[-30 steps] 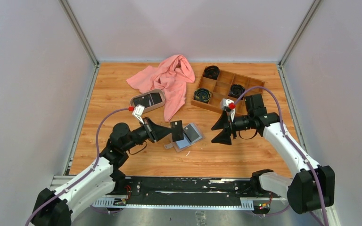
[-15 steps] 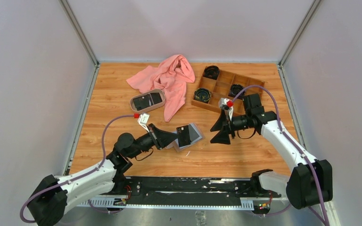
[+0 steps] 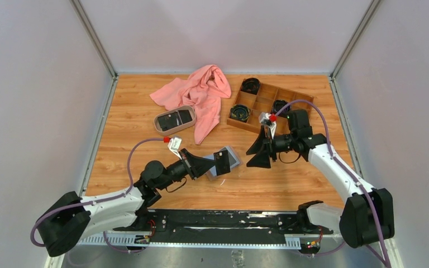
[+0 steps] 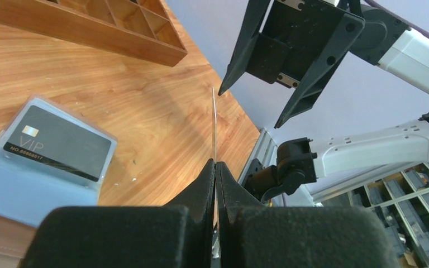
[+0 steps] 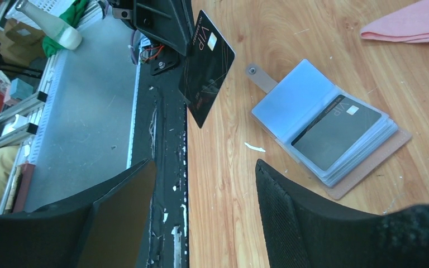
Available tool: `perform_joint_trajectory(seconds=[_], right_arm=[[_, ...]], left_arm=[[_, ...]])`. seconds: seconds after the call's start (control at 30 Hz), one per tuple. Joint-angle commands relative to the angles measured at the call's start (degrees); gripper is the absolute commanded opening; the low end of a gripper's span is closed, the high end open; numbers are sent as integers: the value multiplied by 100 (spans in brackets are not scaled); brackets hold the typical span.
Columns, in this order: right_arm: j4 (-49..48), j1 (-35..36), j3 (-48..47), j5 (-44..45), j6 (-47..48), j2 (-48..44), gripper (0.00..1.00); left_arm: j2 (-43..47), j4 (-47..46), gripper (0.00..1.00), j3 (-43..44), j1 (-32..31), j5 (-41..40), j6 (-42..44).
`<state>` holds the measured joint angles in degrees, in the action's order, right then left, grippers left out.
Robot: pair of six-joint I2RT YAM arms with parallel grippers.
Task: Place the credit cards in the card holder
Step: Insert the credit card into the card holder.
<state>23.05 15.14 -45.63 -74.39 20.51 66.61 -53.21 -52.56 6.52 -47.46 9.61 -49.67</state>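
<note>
Left gripper (image 4: pixel 215 167) is clamped on a thin black plastic VIP card (image 5: pixel 206 67), raised just beside the open tan leather card holder (image 5: pixel 296 97) with clear pockets. Right gripper (image 5: pixel 205 167) hangs open on the holder's other side.

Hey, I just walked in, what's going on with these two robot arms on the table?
The left gripper is shut on a black card, holding it in the air close by the open card holder. A second card already sits in one of the holder's clear pockets. The right gripper hangs open on the holder's other side, touching nothing. More dark cards lie in the oval case farther back.
</note>
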Motion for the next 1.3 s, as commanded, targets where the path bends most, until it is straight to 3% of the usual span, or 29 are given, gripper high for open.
perform_joint_trajectory(seconds=[0.0,0.1,0.23,0.57,0.77,0.87,0.97,1.07,1.17,1.27], right_arm=[[-1092,179,264,-158,-1206,60,70],[-1711,358,365,-67,-1872,199,69],[-1836,502,194,37,-2267,510,69],[-2041,733,67,-33,-2668,1011,63],[-2049,743,3,-185,-2669,1049,32],[-2059,745,-24,-276,-2622,1023,6],[-2039,744,-26,-374,-2490,971,0],[-1706,746,-97,-382,-1929,904,0],[-1053,741,-222,-278,-1160,857,0],[-857,739,-208,-212,-832,851,0]], left_arm=[[-288,-668,0,1,-180,-260,125],[-602,-976,0,63,-310,-284,92],[-1186,-1644,0,95,-426,-275,-58],[-2341,-2807,0,296,-621,-255,-324],[-2498,-2947,0,292,-633,-279,-368],[-2492,-2917,0,282,-633,-283,-359],[-2455,-2841,0,271,-628,-316,-368],[-2187,-2573,30,166,-633,-400,-279],[-1462,-1606,40,117,-625,-499,44],[-236,264,49,268,-627,-683,649]])
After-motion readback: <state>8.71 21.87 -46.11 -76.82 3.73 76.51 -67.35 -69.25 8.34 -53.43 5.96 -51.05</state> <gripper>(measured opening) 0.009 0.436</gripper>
